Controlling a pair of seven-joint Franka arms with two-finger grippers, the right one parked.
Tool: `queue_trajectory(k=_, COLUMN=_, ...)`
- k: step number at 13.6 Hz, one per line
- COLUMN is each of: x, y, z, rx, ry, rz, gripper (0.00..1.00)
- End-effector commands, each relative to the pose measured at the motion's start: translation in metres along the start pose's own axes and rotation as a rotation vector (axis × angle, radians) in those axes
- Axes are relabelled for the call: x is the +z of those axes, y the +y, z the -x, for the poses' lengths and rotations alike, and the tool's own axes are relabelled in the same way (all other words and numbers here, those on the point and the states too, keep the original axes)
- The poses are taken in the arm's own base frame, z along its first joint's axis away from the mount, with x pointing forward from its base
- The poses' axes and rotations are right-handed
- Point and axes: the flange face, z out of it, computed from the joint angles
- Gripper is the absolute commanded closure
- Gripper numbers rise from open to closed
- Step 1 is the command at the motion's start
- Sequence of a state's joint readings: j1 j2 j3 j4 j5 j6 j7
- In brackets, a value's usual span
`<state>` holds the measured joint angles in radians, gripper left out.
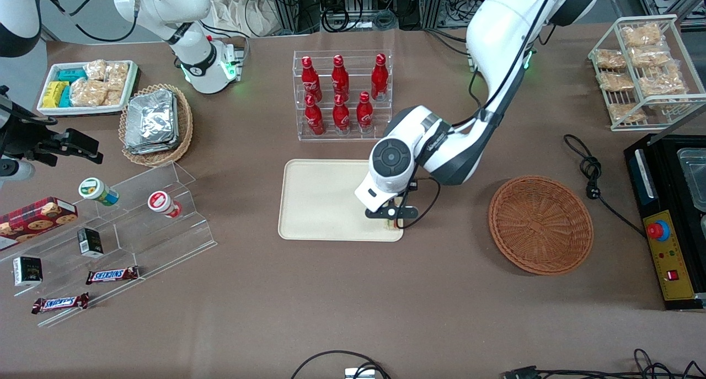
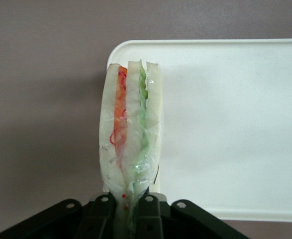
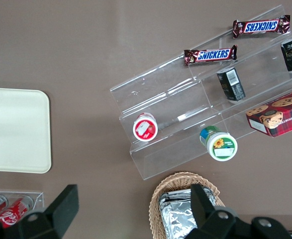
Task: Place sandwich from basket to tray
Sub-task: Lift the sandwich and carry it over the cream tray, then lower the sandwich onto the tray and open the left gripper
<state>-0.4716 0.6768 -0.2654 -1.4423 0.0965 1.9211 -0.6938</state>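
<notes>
My left gripper (image 1: 392, 214) hangs over the corner of the cream tray (image 1: 325, 199) that is nearest the front camera, toward the working arm's end. It is shut on the sandwich (image 2: 131, 134), a plastic-wrapped wedge of pale bread with orange-red and green layers. In the left wrist view the black fingers (image 2: 102, 216) pinch the wedge's narrow end, and the wedge reaches out over the tray (image 2: 225, 124) at its rounded corner. From the front only a sliver of the sandwich (image 1: 392, 223) shows under the hand. The reddish-brown basket (image 1: 540, 224) lies on the table beside the tray, with nothing in it.
A clear rack of red bottles (image 1: 342, 95) stands just past the tray, farther from the front camera. A tan wicker basket of foil packets (image 1: 156, 122), a white snack tray (image 1: 88, 86) and a clear stepped shelf (image 1: 138, 224) lie toward the parked arm's end. A wire snack rack (image 1: 642, 70), a cable (image 1: 590, 169) and a black appliance (image 1: 670, 219) lie toward the working arm's end.
</notes>
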Motion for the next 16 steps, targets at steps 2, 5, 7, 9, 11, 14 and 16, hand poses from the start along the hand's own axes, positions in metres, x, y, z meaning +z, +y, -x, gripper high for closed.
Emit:
queue_trajectory(k=2, x=0.02, y=0.006, z=-0.011, rx=0.035, ry=0.03, rz=-0.046, gripper=0.9)
queue_trajectory(k=5, x=0.042, y=0.018, z=-0.01, rx=0.049, ry=0.032, rz=-0.044, gripper=0.88)
queue_trajectory(k=7, x=0.044, y=0.018, z=-0.01, rx=0.046, ry=0.03, rz=-0.043, gripper=0.83)
queue_trajectory(k=9, x=0.043, y=0.018, z=-0.009, rx=0.044, ry=0.029, rz=-0.043, gripper=0.39)
queue_trajectory(k=11, x=0.038, y=0.022, z=-0.006, rx=0.051, ry=0.039, rz=-0.043, gripper=0.0)
queue_trajectory(k=14, x=0.012, y=0.018, z=-0.004, rx=0.032, ry=0.058, rz=-0.027, gripper=0.0)
queue_trajectory(k=16, x=-0.016, y=0.017, z=0.0, rx=-0.061, ry=0.102, rz=-0.014, gripper=0.0)
